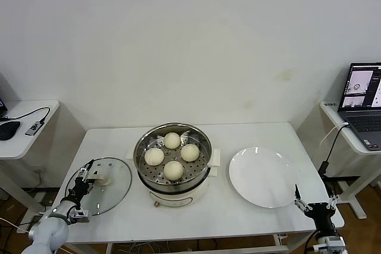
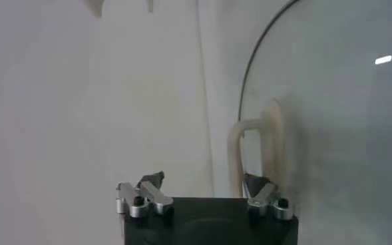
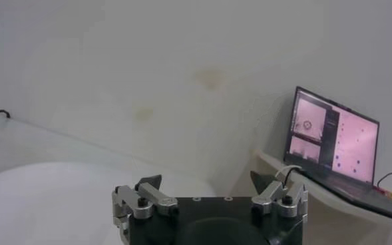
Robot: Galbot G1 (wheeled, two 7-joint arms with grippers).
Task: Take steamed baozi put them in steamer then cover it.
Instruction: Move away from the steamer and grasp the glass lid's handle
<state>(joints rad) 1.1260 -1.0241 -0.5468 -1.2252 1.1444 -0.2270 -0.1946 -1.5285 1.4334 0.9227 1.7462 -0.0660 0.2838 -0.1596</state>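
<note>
I've got all four steamed baozi (image 1: 172,156) sitting on the perforated tray inside the steamer (image 1: 202,171), which stands mid-table on its white base, so the loading part looks done and what's left is the cover. The glass cover (image 1: 116,185) lies flat on the table to the steamer's left, and my left gripper (image 1: 86,182) is right at its white handle (image 2: 265,143). From the left wrist view the handle stands between the fingers, nearer one finger than the other; the fingers are spread on either side of it and I don't see them pressing on it, so I read this as the approach to a grasp, not a hold. To do it well, I'd centre the handle between the pads before closing, since an off-centre pinch could twist the lid as it lifts. I'd seat the fingers low on the handle, close firmly, raise it straight up, carry it level over the pot and lower it so the metal rim settles evenly all round without touching the buns. My right gripper (image 1: 315,206) waits at the table's near right corner, fingers wide apart and holding nothing, just beside the empty white plate (image 1: 253,191).
</note>
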